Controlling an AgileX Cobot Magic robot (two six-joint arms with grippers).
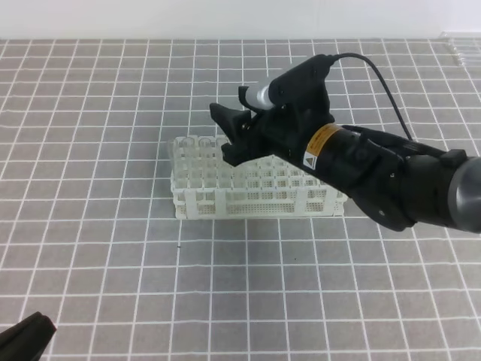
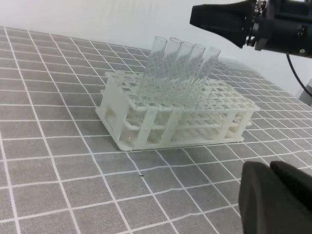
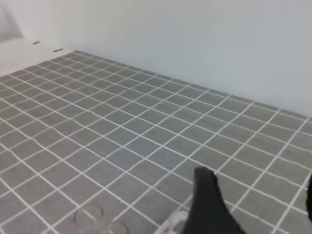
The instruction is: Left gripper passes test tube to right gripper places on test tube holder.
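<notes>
The white test tube holder [image 1: 255,197] stands at the table's middle. Several clear test tubes [image 2: 180,68] lean in a row in its left end; I cannot tell which one is the task's. My right gripper [image 1: 222,135] hovers just above that end, open, with nothing between its fingers [image 3: 209,204]. In the right wrist view, tube rims [image 3: 88,214] and a rack corner [image 3: 174,224] show below it. My left gripper [image 1: 26,335] sits low at the near left corner, away from the rack. It is shut and empty, and its fingers [image 2: 273,200] show in the left wrist view.
Grey tiled tabletop [image 1: 113,248] with white grid lines stretches all around the rack. A white wall [image 3: 195,44] rises behind the table. More clear tubes [image 1: 462,47] lie at the far right corner. The right arm's black cable [image 1: 387,86] loops above it.
</notes>
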